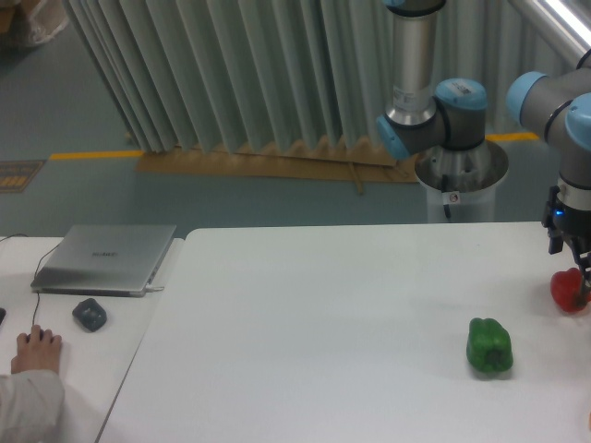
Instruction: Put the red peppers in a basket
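Camera view had the hand [578, 273] at the worktop's [323, 314] right edge, over the red pepper [569, 290], green pepper [489, 346] sitting apart to its left, no basket visible.

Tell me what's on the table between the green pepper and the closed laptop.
Nothing: in the camera view, the white table is bare between the green pepper and the laptop.

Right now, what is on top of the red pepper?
The gripper is over the red pepper. Whether its fingers clamp it is unclear; the pepper's right side is cut off by the frame edge.
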Robot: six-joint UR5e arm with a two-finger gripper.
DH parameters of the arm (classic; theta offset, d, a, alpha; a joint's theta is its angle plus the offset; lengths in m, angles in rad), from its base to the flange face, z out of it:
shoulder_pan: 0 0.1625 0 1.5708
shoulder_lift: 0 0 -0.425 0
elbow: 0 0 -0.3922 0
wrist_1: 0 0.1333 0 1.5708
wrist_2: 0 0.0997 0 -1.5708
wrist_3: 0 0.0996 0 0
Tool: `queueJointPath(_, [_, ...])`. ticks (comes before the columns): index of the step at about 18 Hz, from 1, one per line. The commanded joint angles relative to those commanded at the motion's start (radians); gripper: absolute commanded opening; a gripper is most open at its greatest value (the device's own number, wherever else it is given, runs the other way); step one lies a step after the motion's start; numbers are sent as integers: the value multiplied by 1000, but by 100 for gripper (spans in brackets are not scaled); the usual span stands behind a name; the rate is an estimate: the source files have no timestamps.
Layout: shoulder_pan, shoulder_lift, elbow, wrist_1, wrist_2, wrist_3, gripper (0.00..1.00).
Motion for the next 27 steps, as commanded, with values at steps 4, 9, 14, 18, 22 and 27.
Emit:
queueJointPath(4, [3,-2,12,-9,3,2,100])
queueJointPath(9, [-3,0,-11,5,35,2,100])
queueJointPath(14, [-5,-3,-9,8,35,-5,100])
queueJointPath(18, [-5,-2,-6,6,31,-49,100])
queueJointPath(22, [-6,-2,2,8,28,-78,100])
queueJointPath(27, [-21,-6,2,20,29,-98,100])
